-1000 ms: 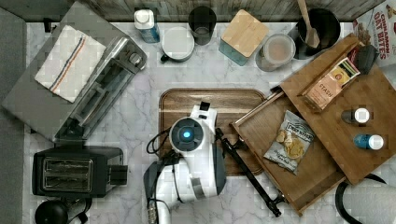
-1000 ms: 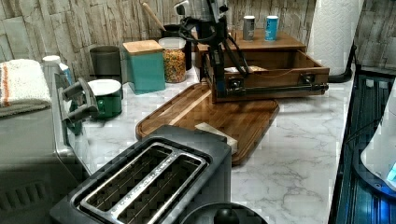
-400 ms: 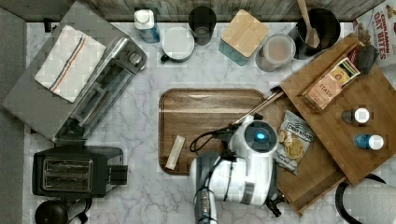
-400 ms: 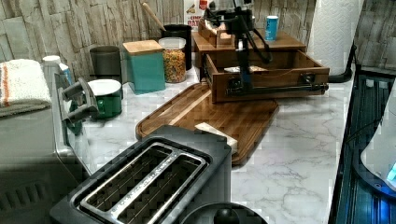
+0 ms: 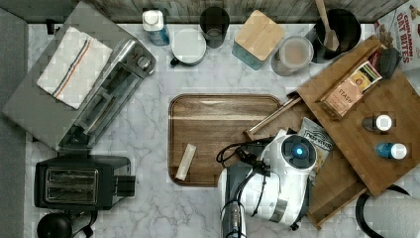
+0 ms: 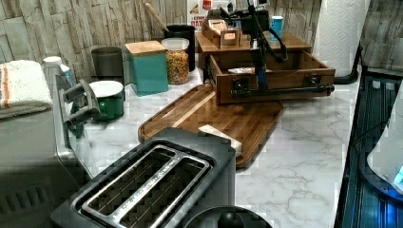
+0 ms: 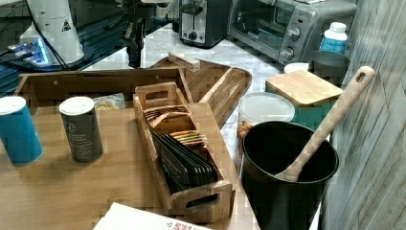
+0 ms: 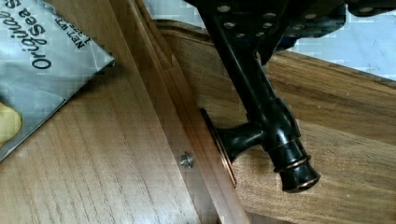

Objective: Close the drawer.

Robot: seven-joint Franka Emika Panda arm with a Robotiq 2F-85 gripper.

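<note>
The drawer (image 6: 273, 78) stands pulled out of its wooden box unit (image 5: 366, 129) near the counter's (image 5: 148, 208) back right corner in the top view, a chip bag (image 5: 317, 141) lying inside. Its dark bar handle (image 8: 268, 119) runs along the front panel, over the edge of the serving tray (image 5: 223, 119). The gripper (image 6: 259, 61) hangs at the drawer front, just above the handle in the left view; whether its fingers are apart or together cannot be told. Judgement: the step in hand is the push. It would go best with contact on the front panel or handle near mid-width, pressing straight along the slide axis toward the unit. An off-centre push risks skewing the drawer or shifting the whole unit.
</note>
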